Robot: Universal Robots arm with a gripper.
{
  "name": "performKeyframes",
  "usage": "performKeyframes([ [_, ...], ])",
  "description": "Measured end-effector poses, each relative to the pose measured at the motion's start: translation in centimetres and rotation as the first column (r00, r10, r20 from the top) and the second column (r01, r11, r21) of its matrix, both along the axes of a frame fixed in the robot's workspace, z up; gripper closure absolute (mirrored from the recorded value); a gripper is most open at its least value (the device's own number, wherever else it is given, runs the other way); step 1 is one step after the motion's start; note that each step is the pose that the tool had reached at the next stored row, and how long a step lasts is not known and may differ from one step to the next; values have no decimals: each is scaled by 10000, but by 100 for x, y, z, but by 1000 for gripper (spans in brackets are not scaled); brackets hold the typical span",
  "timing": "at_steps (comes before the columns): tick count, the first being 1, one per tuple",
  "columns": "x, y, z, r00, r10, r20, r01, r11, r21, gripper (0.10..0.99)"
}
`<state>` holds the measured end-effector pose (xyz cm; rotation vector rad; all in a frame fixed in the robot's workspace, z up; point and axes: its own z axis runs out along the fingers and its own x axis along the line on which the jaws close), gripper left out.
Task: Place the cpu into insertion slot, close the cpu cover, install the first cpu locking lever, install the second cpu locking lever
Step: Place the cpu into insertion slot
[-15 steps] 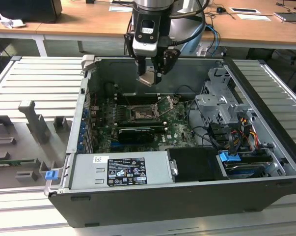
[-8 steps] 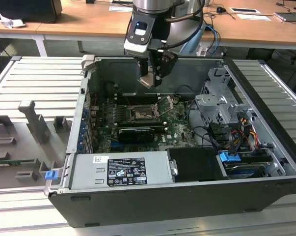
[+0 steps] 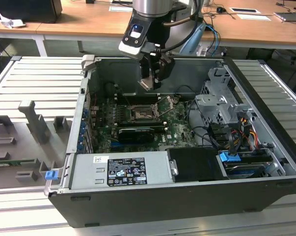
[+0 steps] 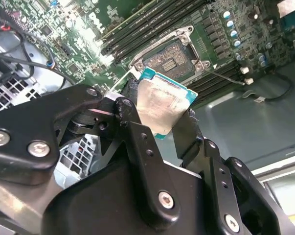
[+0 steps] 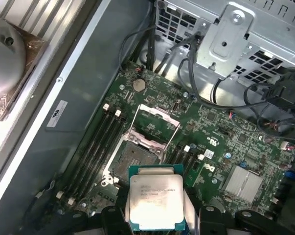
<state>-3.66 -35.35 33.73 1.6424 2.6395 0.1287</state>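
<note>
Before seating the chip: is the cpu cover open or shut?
Open. In the first wrist view the cpu cover lies folded back off the insertion slot, whose dark bed is bare; the gripper holds the cpu.

Silver cpu [image 5: 155,200], teal-edged; green motherboard [image 5: 220,128]

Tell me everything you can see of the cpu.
The cpu is a small flat square chip with a dull silver metal face carrying faint print, set on a teal-green board whose edge rims it. It is pinched by two opposite edges in the gripper, with its metal face toward both wrist cameras. It is held in the air above the motherboard, short of the bare insertion slot. Nothing else touches it.
</note>
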Motion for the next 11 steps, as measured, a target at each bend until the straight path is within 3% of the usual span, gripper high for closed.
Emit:
performKeyframes([
  [5, 0, 0, -29, 9967, -813, -4, 813, 9967, -3, 561],
  [11, -1, 0, -50, 9803, -1977, -5, 1977, 9803, -7, 561],
])
